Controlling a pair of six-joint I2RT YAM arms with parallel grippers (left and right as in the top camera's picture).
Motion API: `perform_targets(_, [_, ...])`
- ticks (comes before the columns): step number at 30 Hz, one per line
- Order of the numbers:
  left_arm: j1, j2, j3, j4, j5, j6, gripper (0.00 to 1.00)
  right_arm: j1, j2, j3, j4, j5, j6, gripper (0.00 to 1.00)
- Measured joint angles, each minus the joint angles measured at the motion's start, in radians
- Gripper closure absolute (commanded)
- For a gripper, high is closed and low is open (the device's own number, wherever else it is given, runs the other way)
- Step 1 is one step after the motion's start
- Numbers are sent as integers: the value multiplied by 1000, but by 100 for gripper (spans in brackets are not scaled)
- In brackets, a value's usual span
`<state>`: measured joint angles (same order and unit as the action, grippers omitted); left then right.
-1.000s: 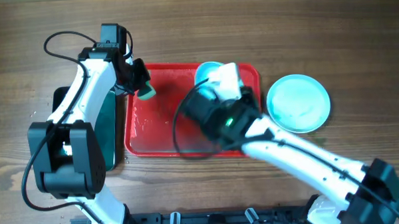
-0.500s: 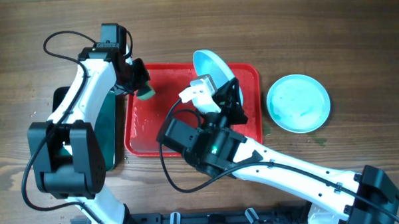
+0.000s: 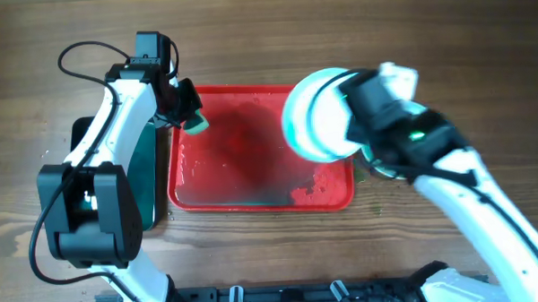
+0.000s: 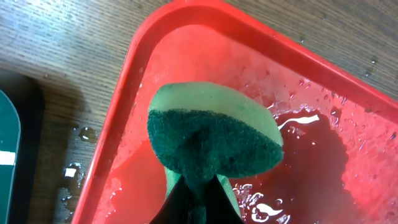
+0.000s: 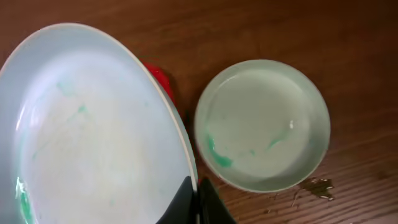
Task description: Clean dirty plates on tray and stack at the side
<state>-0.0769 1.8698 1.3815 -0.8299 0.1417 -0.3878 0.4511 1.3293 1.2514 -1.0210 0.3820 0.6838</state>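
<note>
No readable text, labels, brand names, numbers or signs appear in any of the three views, on any object or surface.

The tray [image 3: 243, 170] sits on the counter [image 3: 427, 38], smaller tray [image 3: 77, 135] just left. Sponge [image 4: 214, 137] over its far-left corner, one plate [image 3: 314, 115] above its right end, another plate [image 5: 261, 124] just right.

Held plate [image 5: 93, 124]: left and lower edges cut off in wrist view.
Side plate [image 5: 261, 124]: overhead, almost wholly hidden under right arm [image 3: 449, 176].
Right tool [image 5: 198, 202]: only dark tips show.
Left tool [image 4: 194, 200]: dark tips show in front of sponge [image 4: 211, 137].
</note>
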Motion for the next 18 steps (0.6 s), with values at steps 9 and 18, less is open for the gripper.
perform_targets(9, [0,0,0,0,-3,0,96,-540,-13,-152,35,-229,-118,96])
perform_targets(18, [0,0,0,0,-3,0,96,-646,25,-402,257,-260,-132,35])
